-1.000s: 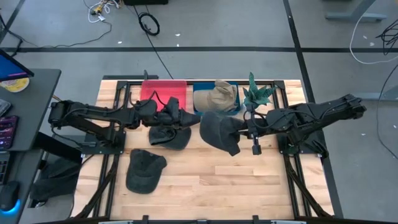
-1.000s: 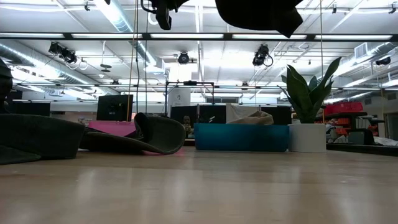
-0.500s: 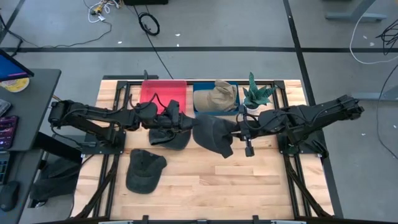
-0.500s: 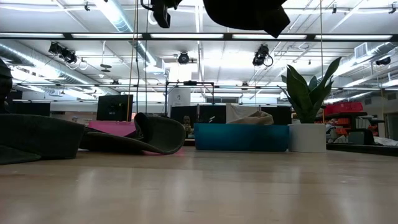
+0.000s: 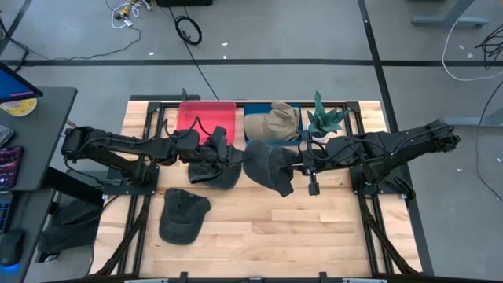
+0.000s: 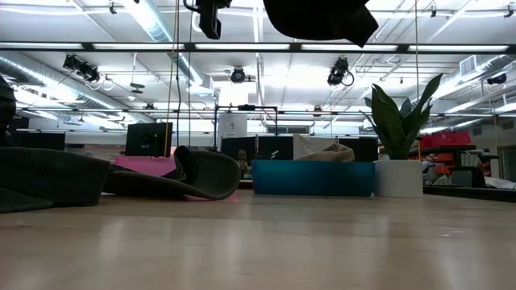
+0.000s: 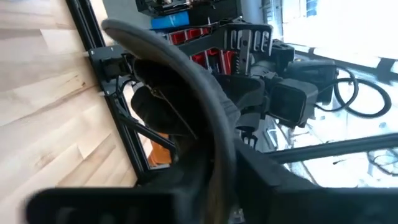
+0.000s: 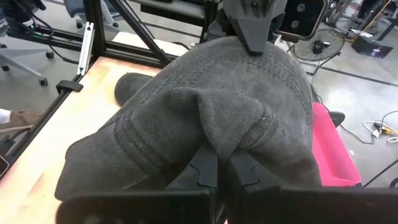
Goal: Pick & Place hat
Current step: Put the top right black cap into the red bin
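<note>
My right gripper (image 5: 297, 163) is shut on a dark grey knit hat (image 5: 266, 167) and holds it in the air over the table's middle; the hat also shows at the top of the low view (image 6: 318, 16). My left gripper (image 5: 234, 153) reaches in from the left at the same height, facing the hat, and is almost shut and closing. In the left wrist view the hat's rim (image 7: 186, 81) runs between its fingers; I cannot tell whether they touch it. The right wrist view shows the left gripper (image 8: 250, 34) at the hat's far edge. My right gripper pinches a bunched fold of the hat's knit cloth (image 8: 231, 140) between its two fingers (image 8: 205, 169). The fingers come in level from the table's right. The hat is lifted clear of the table and spreads out in front of the fingers toward the left gripper.
A dark cap (image 5: 211, 174) lies on the table under my left arm, and another dark cap (image 5: 182, 214) lies nearer the front left. A pink bin (image 5: 206, 116), a blue bin (image 5: 250, 110) holding a tan hat (image 5: 273, 122), and a potted plant (image 5: 324, 119) stand along the far edge.
My right gripper has carried the grey hat toward the table's left, up to my left gripper. The hat has stayed lifted clear throughout.
</note>
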`<state>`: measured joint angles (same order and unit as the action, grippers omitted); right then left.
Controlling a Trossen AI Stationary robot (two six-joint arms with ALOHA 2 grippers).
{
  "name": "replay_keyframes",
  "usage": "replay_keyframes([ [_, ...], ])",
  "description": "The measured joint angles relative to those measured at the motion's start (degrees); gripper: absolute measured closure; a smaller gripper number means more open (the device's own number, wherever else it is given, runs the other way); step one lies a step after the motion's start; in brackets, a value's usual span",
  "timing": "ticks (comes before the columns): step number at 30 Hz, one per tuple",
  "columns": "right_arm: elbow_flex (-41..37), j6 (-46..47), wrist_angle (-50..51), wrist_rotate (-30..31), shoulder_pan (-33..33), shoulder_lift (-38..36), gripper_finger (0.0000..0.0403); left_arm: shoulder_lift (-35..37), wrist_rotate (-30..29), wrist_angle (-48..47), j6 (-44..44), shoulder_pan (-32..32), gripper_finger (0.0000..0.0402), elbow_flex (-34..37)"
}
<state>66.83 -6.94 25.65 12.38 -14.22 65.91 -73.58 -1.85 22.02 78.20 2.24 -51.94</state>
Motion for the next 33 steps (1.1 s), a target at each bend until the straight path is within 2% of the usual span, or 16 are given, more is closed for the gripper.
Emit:
replay_keyframes([
  [2, 0.0, 0.0, 0.0, -0.1, 0.0, 0.0, 0.0403, 0.0, 0.0, 0.0, -1.4, 0.0, 0.0377, 0.0],
  [3, 0.0, 0.0, 0.0, -0.1, 0.0, 0.0, 0.0403, 0.0, -0.1, 0.1, -2.0, 0.0, 0.0385, 0.0],
  [9, 0.0, 0.5, 0.0, -0.6, 0.0, 0.0, 0.0375, 0.0, -2.5, 0.3, -6.0, 0.0, 0.0390, 0.0],
  [13, 0.0, 1.9, 0.1, -0.6, 0.0, -0.2, 0.0336, 0.0, -4.2, 0.4, -8.6, -0.1, 0.0390, 0.0],
  [18, 0.0, 3.5, 2.2, -0.9, 0.0, -1.9, 0.0260, 0.0, -5.1, 0.4, -11.8, -0.2, 0.0390, 0.0],
  [22, 0.0, 8.7, 5.1, -1.1, 0.0, -5.1, 0.0193, 0.1, -5.4, 0.6, -14.2, -0.2, 0.0390, 0.0],
  [25, 0.0, 14.0, 7.1, -1.5, 0.0, -8.4, 0.0158, 0.5, -5.3, 0.6, -15.6, -0.2, 0.0390, 0.0],
  [28, 0.0, 17.6, 9.3, -1.5, 0.0, -12.6, 0.0142, 0.6, -5.2, 1.0, -16.1, -0.2, 0.0390, 0.0],
  [33, 0.0, 22.9, 13.0, -1.1, 0.0, -19.5, 0.0140, 0.6, -5.8, 0.7, -18.4, -1.6, 0.0390, 0.0],
])
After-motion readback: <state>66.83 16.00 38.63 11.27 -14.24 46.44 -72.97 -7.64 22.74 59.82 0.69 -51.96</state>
